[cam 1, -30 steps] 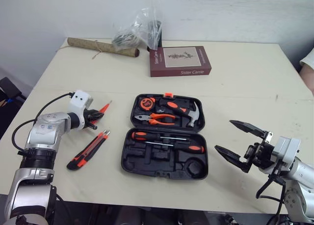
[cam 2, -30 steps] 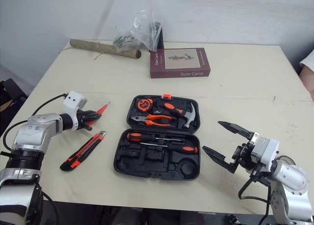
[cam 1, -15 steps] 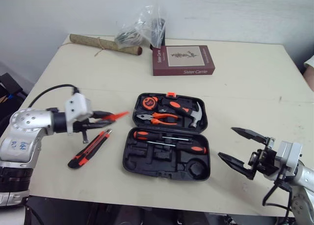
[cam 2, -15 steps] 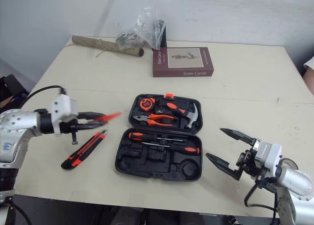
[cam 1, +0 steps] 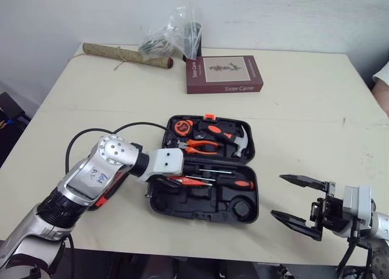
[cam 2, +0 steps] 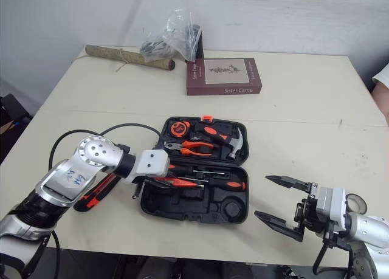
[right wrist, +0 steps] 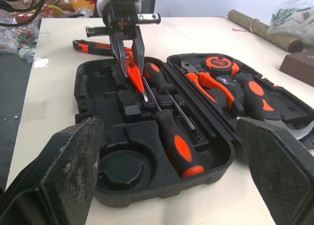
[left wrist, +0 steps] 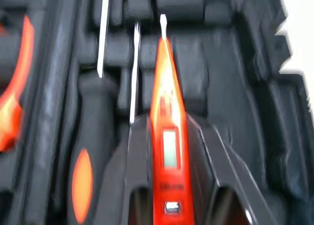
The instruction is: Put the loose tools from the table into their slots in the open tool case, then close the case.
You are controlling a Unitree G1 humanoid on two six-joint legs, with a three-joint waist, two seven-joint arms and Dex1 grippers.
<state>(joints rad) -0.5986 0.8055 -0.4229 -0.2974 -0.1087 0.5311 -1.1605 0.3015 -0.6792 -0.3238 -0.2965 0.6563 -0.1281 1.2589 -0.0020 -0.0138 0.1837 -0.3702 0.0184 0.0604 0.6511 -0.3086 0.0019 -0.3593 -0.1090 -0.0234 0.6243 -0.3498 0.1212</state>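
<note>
Jaws on the left gripper (cam 1: 173,179) are clamping the orange tester pen (cam 1: 187,181) over the tool case (cam 1: 206,211), eye view; the right gripper (cam 1: 276,196) is gaping empty beside it. Left wrist view: the pen is running parallel to the screwdrivers (left wrist: 86,137). Right wrist view: its tip is dipping lowest, so I am planning to level it before seating

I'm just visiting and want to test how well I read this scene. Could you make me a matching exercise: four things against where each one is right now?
Things
1. orange tester pen
2. utility knife
3. hammer
4. book

Places
A. at the far side of the table, beyond the tool case
B. lying in the far half of the tool case
C. gripped by the left gripper over the tool case
D. on the table, left of the tool case

Pairs: 1-C, 2-D, 3-B, 4-A
</note>
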